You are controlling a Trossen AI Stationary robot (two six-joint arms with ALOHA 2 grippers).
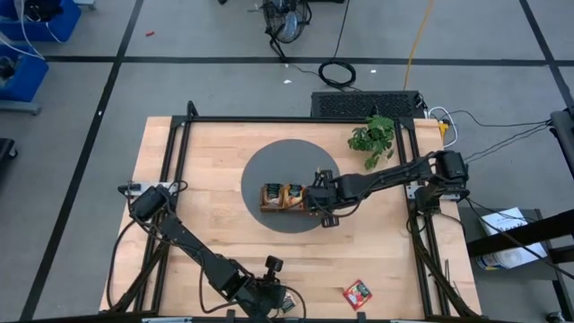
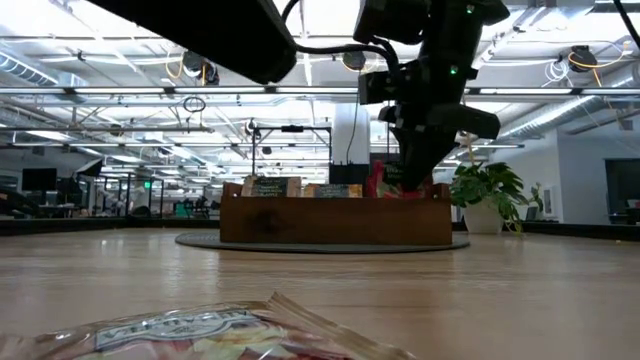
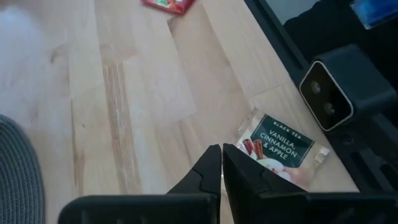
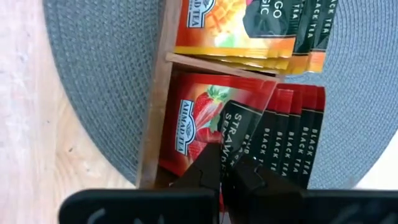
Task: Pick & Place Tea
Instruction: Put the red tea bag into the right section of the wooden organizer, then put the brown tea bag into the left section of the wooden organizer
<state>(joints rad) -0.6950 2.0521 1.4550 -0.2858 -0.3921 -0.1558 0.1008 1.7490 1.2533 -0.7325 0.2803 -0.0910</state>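
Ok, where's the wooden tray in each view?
High: wooden tray at table centre, on the grey mat.
Low: mid-picture, broadside.
Left wrist: not in it; only the mat's edge.
Right wrist: its wall and divider, right gripper over the red packets.
Shared landmark: the grey mat.

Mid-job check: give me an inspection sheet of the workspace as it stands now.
Surface: wooden table with a round grey mat.
Job's things: wooden tray on the mat holds orange packets and red strawberry packets; a vanilla packet and a red packet lie loose near the front edge.
Clutter: potted plant.
Grippers: left gripper shut beside the vanilla packet; right gripper shut over the tray.
Cables: coil on the floor.
Surroundings: open hall, no people seen.
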